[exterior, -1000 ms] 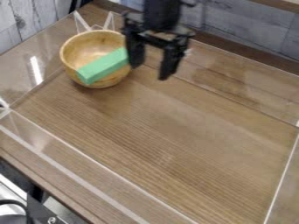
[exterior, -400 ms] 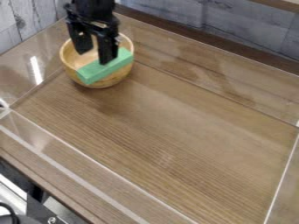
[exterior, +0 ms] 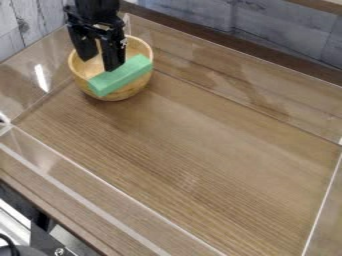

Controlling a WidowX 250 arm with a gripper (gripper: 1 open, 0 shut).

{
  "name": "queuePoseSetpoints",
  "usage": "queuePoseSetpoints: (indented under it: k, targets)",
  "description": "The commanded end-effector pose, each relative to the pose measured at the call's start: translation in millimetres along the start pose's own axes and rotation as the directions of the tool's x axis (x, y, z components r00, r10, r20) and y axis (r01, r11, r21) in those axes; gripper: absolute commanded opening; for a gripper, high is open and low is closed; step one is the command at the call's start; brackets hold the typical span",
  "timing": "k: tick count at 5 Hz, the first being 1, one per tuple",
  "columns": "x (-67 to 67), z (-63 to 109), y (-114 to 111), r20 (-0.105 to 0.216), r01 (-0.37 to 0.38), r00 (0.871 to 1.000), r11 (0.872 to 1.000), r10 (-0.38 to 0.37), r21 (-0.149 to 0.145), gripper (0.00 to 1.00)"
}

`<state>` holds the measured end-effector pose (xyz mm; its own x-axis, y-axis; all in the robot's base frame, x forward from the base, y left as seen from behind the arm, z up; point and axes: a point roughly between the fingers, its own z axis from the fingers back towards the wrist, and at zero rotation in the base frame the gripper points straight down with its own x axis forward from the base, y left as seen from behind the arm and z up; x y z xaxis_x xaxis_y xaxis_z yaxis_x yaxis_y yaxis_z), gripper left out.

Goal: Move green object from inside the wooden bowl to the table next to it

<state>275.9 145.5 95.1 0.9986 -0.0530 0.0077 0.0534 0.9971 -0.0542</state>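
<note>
Inside bowl [exterior: 139, 47], seemingly: green block [exterior: 122, 76].

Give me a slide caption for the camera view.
Open claw over a wooden bowl that holds a green block.

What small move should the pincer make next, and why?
Probably shift the pincer slightly toward the right of the picture, over the green block, before lowering. It appears spread above the far-left part of the wooden bowl, while the block lies along the bowl's near-right side.
</note>
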Motion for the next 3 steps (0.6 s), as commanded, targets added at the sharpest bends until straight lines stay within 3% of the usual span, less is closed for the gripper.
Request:
queuePoseSetpoints:
  k: [1, 2, 3]
  targets:
    - [14.0, 19.7, 11.6, 0.061, 0.018, 0.998, 0.999, -0.02, 0.029, 1.0]
    - [20.0, 22.0, 16.1, 0.057, 0.034, 0.998, 0.999, -0.035, 0.018, 1.0]
    - [22.6, 9.9, 17.8, 0.05, 0.083, 0.995, 0.997, -0.083, 0.008, 1.0]
